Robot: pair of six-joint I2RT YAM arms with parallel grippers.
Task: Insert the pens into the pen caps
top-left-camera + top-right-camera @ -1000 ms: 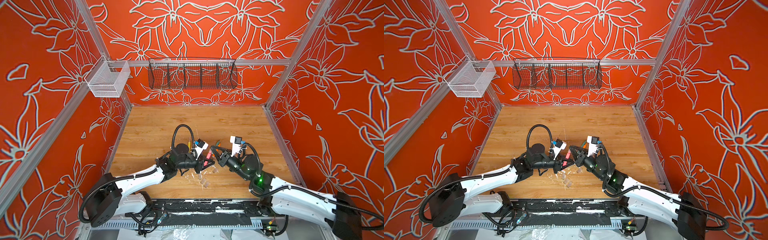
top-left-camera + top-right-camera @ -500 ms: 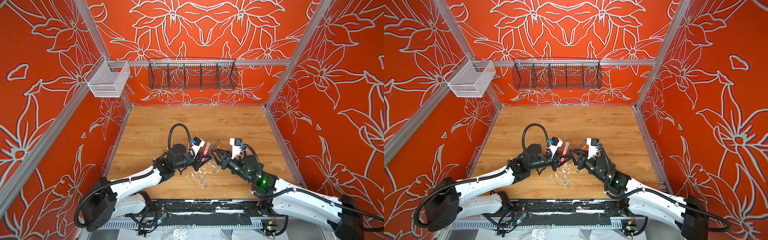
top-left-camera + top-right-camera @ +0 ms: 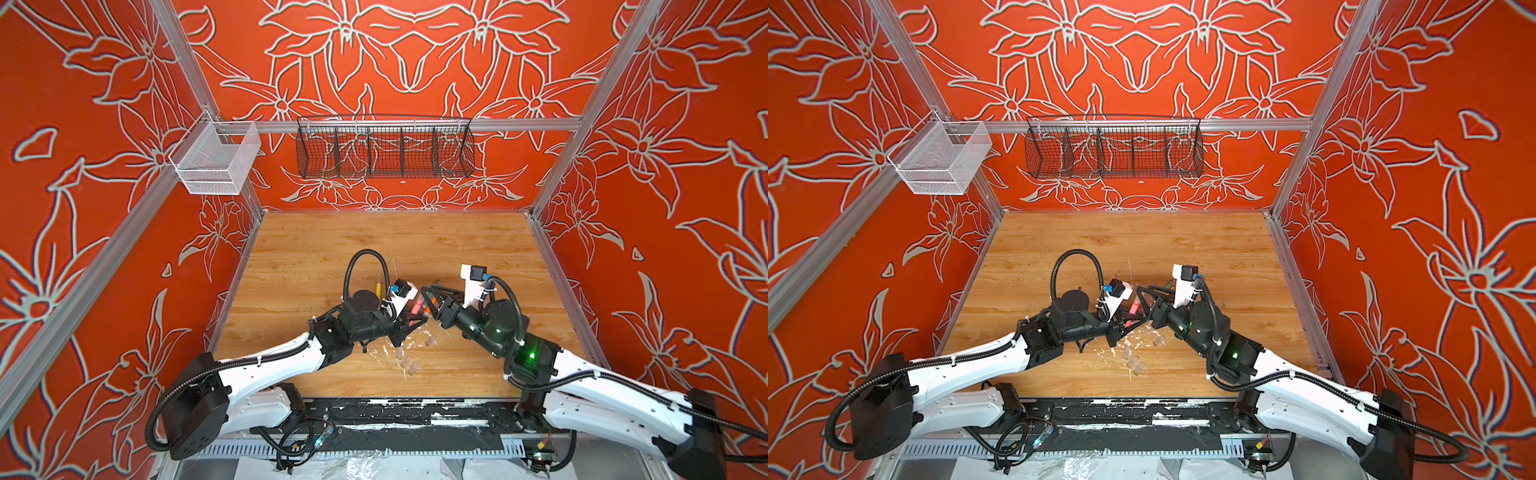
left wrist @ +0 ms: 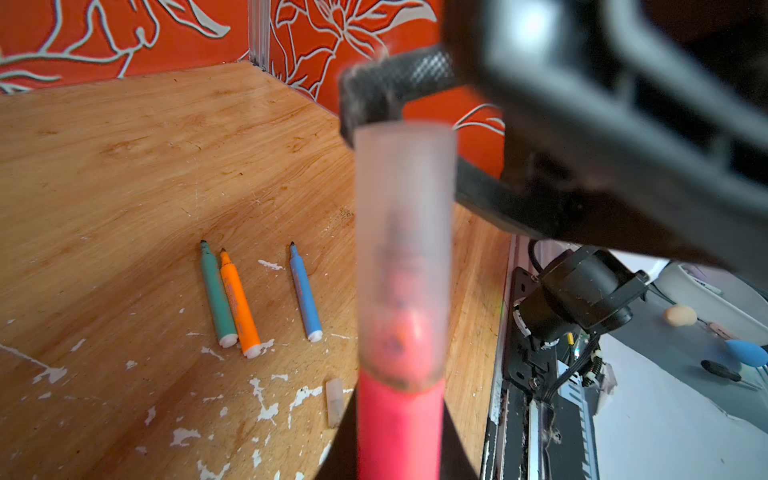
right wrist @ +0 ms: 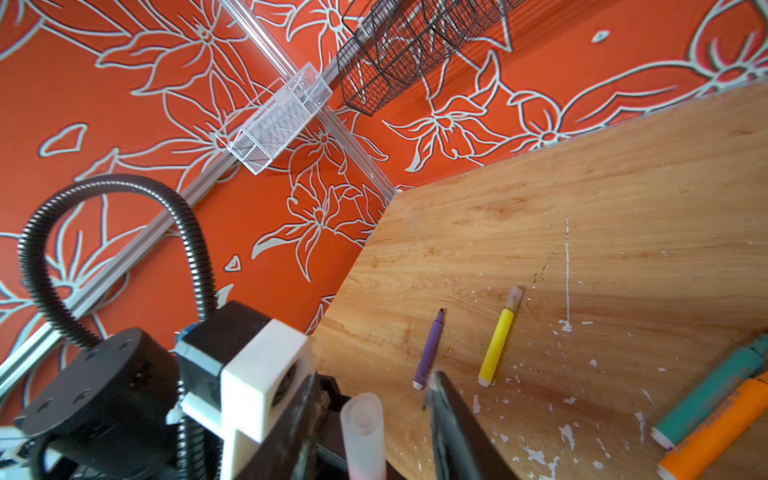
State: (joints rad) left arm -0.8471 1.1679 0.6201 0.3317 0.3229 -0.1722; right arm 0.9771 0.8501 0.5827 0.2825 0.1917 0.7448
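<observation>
Over the middle of the table (image 3: 332,249), the two grippers meet tip to tip. The left gripper (image 3: 409,322) is clamped tight on the pink pen (image 3: 414,308), which stands tilted up from its jaws towards the far right. A cap (image 4: 403,249) sits over the pen's tip, and the tip shows as a blur through the cloudy plastic. The right gripper (image 3: 426,301) has its jaws parted on either side of that cap. In its wrist view the cap (image 5: 361,432) stands between the fingers (image 5: 451,415) with bare wood showing in the gap, so it grips nothing.

On the left, just far of the left gripper, the yellow pen (image 5: 496,347) lies flat with the yellow's cap (image 5: 514,297) on its far end. The purple pen (image 5: 428,353) lies beside it, uncapped. On the right, under the right gripper, the green pen (image 4: 218,299) and orange pen (image 4: 240,307) lie touching side by side. The blue pen (image 4: 305,297) lies a little apart from them. All three have bare tips.

Nearer the front edge, four loose caps (image 3: 406,360) lie among white flecks (image 4: 266,405). Three are in a short row, and one lies off to the right.
</observation>
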